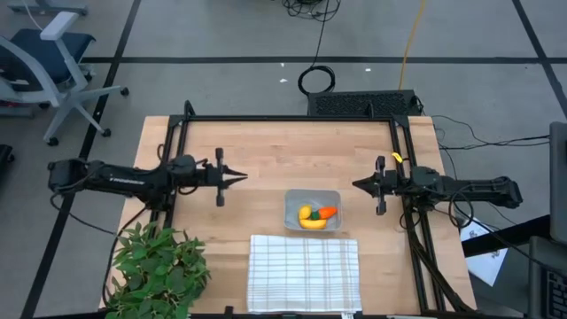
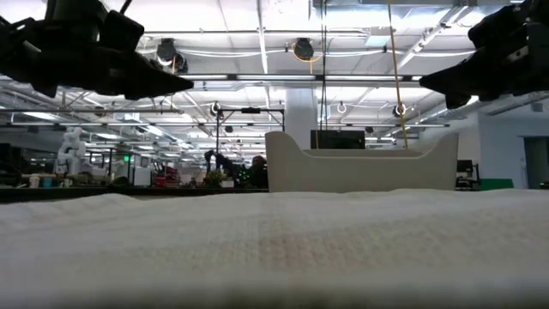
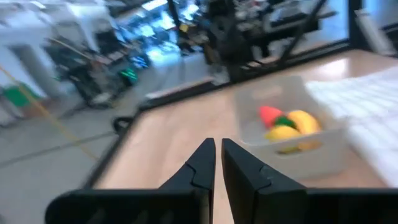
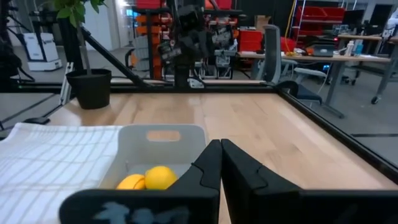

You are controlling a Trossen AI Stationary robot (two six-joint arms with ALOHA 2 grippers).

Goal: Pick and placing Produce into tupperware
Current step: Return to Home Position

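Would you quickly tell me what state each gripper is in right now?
Left gripper: closed, empty, left of the tupperware.
Right gripper: closed, empty, right of the tupperware.

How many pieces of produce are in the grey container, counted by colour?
Yellow: 2, the banana and the round fruit
Orange: 1, the carrot
Total: 3, all inside the container

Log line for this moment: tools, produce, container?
left tool: shut, empty, left of tupperware | right tool: shut, empty, right of tupperware | banana, lemon, carrot: in tupperware
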